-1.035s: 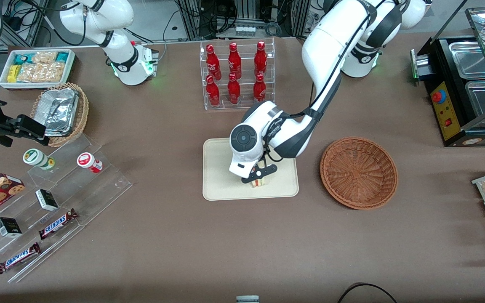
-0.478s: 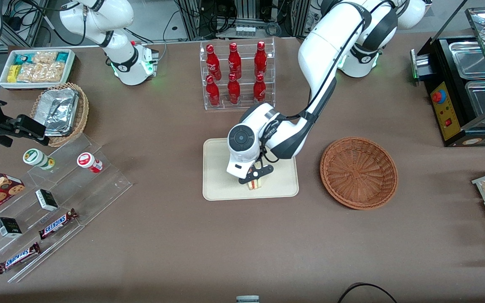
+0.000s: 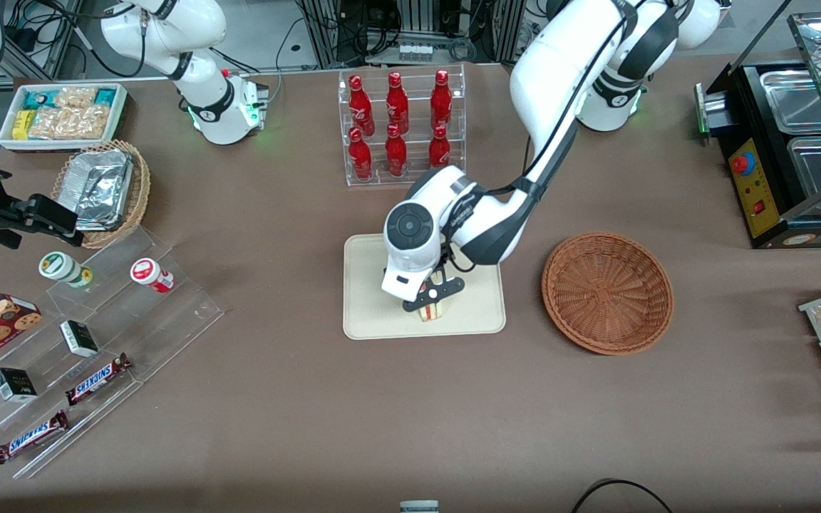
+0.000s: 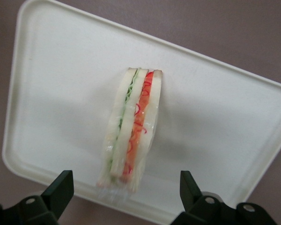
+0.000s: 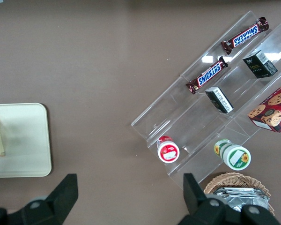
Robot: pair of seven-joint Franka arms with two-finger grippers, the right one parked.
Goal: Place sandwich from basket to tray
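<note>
on tray (image 3: pixel 368 313) sits sandwich (image 4: pixel 131 131), claw (image 3: pixel 433 299) spread wide above it; basket (image 3: pixel 606 292) beside tray.

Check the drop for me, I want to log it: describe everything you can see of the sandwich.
The sandwich is a small wedge of pale bread with green and red filling layers, in clear wrap that bunches at one end. It stands on edge on the cream tray, near the middle, its layers facing up. The gripper hovers just above it, fingers open wide on either side, not touching it. Only the tray touches it.
</note>
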